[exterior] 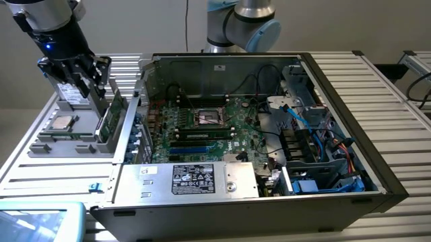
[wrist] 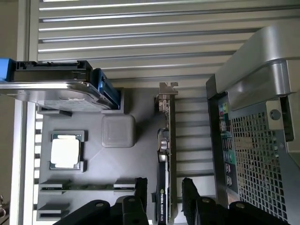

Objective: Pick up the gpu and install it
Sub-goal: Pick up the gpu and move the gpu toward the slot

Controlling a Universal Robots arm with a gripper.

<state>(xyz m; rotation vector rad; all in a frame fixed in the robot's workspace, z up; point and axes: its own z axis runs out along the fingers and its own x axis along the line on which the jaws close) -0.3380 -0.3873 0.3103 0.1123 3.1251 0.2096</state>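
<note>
The slatted counter (exterior: 377, 85) carries an open computer case (exterior: 235, 222) with a grey holder (wrist: 117, 164) just beside it. The gpu (wrist: 165, 154) stands on edge in that holder. The pincer (wrist: 163, 183) hangs over it, fingers apart, one on each side of the card.

Gripper (wrist: 164, 187) reads matt black to me, plastic by the look of it. The gpu (wrist: 166, 140) shows a glossy black cooler face and a thin, bright metal bracket. The holder (wrist: 140, 154) is dull grey plastic, smooth. The cpu (wrist: 64, 153) lid is satin metal and catches the light. The drive box (wrist: 51, 91) is grey metal with a soft sheen. The table (wrist: 140, 28) is ribbed bare metal, brushed; the case (wrist: 255, 154) wall is perforated sheet metal.
</note>
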